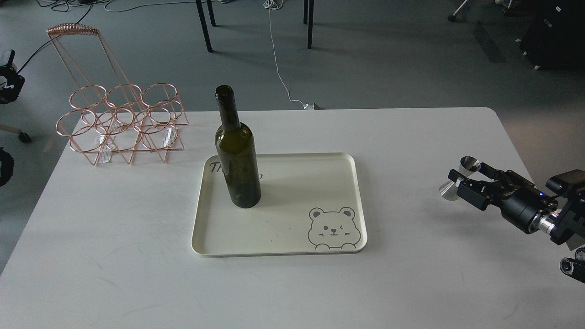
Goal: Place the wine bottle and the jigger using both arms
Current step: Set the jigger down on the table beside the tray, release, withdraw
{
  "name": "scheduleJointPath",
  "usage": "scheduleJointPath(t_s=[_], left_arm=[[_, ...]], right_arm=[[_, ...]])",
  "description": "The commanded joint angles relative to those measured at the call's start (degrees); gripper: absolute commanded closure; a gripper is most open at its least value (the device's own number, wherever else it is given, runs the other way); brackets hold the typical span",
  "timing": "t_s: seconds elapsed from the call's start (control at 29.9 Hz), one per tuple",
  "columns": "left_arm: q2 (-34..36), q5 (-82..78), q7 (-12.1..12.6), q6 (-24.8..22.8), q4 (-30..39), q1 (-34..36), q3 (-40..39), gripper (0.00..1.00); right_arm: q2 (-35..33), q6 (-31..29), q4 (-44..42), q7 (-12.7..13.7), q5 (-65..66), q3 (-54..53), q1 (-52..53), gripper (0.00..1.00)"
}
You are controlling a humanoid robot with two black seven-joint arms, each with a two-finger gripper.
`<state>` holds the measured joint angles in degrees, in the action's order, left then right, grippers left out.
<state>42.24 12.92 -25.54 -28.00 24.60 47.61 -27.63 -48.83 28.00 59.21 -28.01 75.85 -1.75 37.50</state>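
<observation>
The dark olive-green wine bottle [237, 160] stands upright on the left part of the cream tray [320, 196], with no gripper near it. The shiny jigger [448, 190] stands on the white table near the right edge, well right of the tray. My right gripper [466, 172] comes in from the right at the jigger's waist, one finger on each side, and the fingers look parted. A dark part of my left arm [9, 84] shows at the left edge, off the table; its fingers cannot be told apart.
A rose-gold wire bottle rack [121, 121] stands at the table's back left corner. The tray has a bear drawing [332, 228] at its front right. The table's [114, 256] right edge runs close behind my right arm. Chair legs and cables lie on the floor beyond.
</observation>
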Motion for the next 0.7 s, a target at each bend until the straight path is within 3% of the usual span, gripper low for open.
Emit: scheduleJointPath(t_s=[0.0,0.3,0.43,0.67], left_arm=[[0.1,0.0,0.1,0.0,0.0,0.3,0.0,0.01],[2.5,-0.3,0.7,0.0,0.8,0.5,0.0,0.01],[4.5,-0.7,0.9,0.0,3.5,1.0,0.5,0.01],[12.5,-2.2,0.7,0.0,17.8,0.9,1.1,0.02]], right_arm=[[-2.0,0.0,0.8,0.0,0.0,-0.6,1.0,0.03],[-5.6,0.0,4.5,0.0,-0.6,-8.3,8.7,0.03],[-5.1,0.0,4.3,0.0,-7.0,-9.1,15.7,0.03],[-1.3,-4.3,1.5,0.0,-26.6,-9.1,22.0,0.03]])
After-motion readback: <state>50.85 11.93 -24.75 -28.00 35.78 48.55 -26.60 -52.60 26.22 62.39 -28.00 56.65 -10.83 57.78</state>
